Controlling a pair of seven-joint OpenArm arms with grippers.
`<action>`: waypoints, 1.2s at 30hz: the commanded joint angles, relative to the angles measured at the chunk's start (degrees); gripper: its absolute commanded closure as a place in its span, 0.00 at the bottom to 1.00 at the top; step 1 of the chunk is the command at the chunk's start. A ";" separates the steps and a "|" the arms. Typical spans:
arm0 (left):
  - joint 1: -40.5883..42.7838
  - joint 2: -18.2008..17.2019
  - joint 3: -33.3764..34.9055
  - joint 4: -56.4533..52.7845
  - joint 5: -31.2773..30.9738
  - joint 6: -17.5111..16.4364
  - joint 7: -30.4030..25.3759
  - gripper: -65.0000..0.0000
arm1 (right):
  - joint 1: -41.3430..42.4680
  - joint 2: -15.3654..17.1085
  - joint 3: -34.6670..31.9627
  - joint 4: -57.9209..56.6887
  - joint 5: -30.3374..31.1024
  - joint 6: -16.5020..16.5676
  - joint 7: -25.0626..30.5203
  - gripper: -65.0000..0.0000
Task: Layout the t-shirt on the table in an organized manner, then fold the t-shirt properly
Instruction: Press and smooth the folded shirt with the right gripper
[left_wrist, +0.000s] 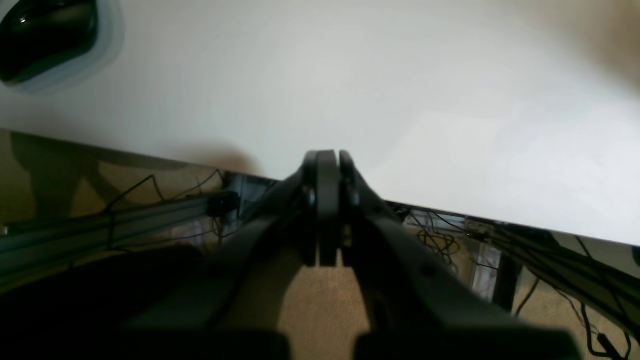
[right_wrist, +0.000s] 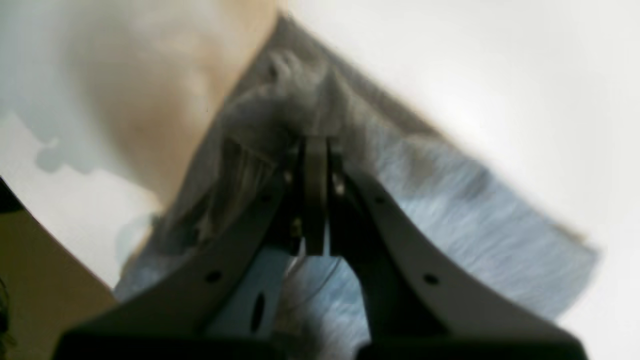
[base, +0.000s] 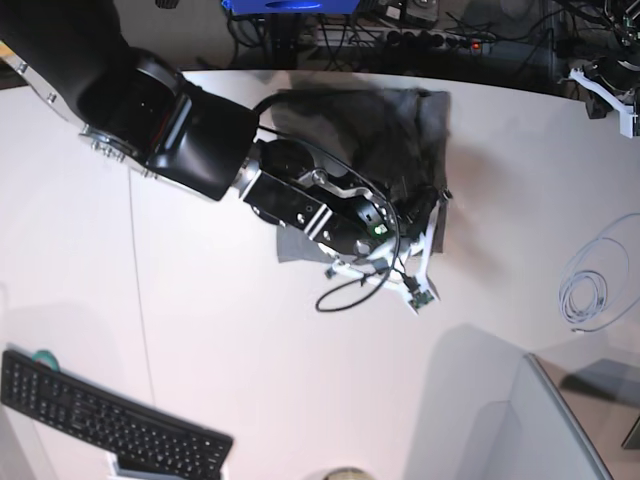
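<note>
Item: shirt (base: 400, 125), grey, lying at 12 o'clock on the desk (base: 220, 340), bunched and partly under my right arm (base: 170, 115).

Right gripper (right_wrist: 315, 145): jaws pressed together, pinching a gathered ridge of shirt; the wrist view is blurred, but cloth is puckered right at the tips.

Left gripper (left_wrist: 327, 160): jaws pressed together on nothing, hanging over the desk edge, well apart from the shirt; seen at the top right in the base view.

Also on desk: keyboard (base: 100, 410) at 7 o'clock, coiled cable (base: 590, 285) at 3 o'clock.

Step in hand, as I judge it: laying out, not folding; the shirt is not yet flat.

Next move calls for: drawing the pinched edge outward to spread the cloth.
</note>
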 joint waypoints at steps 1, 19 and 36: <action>0.23 -0.94 -0.38 0.94 -0.52 0.14 -1.01 1.00 | 1.65 -1.10 0.24 2.17 -0.35 0.57 1.72 1.00; -1.00 -0.33 3.92 -0.29 -0.61 0.14 -1.01 1.00 | -15.76 11.29 4.90 38.30 -0.35 0.30 -26.24 1.00; -2.67 4.42 12.01 -6.26 -0.52 0.14 -8.57 1.00 | -20.95 9.09 3.76 27.75 -6.59 0.48 -16.22 0.62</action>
